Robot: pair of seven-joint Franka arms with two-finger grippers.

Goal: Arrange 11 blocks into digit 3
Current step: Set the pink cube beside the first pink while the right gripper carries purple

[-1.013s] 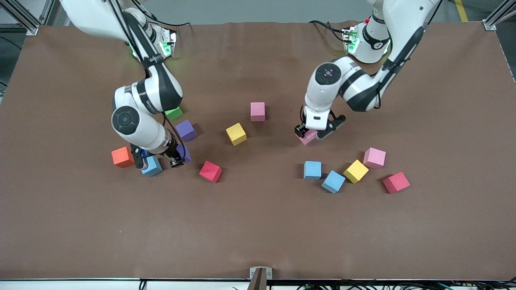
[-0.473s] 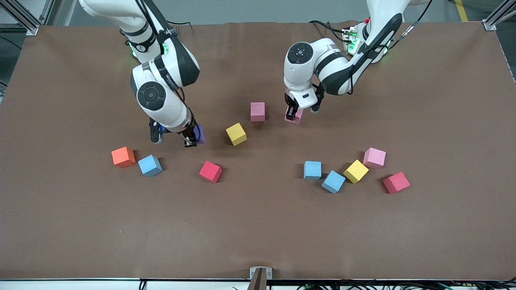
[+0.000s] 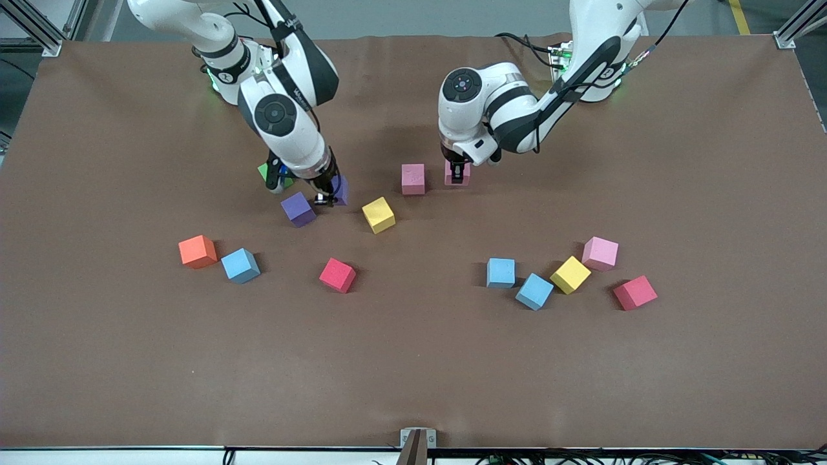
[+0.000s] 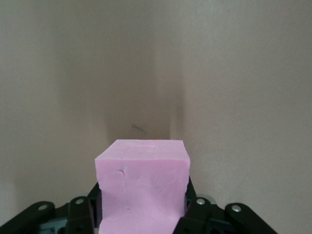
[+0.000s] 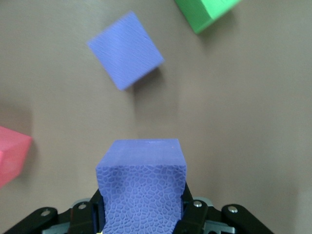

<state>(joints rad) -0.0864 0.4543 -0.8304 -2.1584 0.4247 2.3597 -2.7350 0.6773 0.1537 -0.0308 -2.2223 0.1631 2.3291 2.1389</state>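
On the brown counter (image 3: 413,361), starting at the right arm's end, an orange cube (image 3: 197,251) sits just beside a light blue block (image 3: 241,265). Farther from the front camera, the right gripper (image 3: 326,194) is clamped on a purple block (image 3: 340,190), which its wrist view shows as a matte foam cube with a cracked, pebbled face (image 5: 141,190) squeezed between the black fingers (image 5: 83,214). The arm covers most of that block in the front view. Just beside it lies the second purple block (image 3: 298,208), and a green cube (image 3: 266,172) peeks out from under the right arm, largely hidden; the wrist view cuts it off at a corner (image 5: 204,10).

A red block (image 3: 337,275) lies nearer the front camera, and a yellow block (image 3: 378,214) sits near the held purple one. A pink block (image 3: 413,179) rests on the counter toward the middle. Close beside it, the left gripper (image 3: 457,173) grips a second pink block (image 3: 456,175), smooth and pale with a small dent in its face (image 4: 142,187); whether it touches the counter cannot be told.

Toward the left arm's end a cluster lies nearer the front camera: a light blue block (image 3: 501,272), another light blue block (image 3: 534,290) turned at an angle, a yellow block (image 3: 570,274), a third pink block (image 3: 600,253), and a red block (image 3: 635,292).
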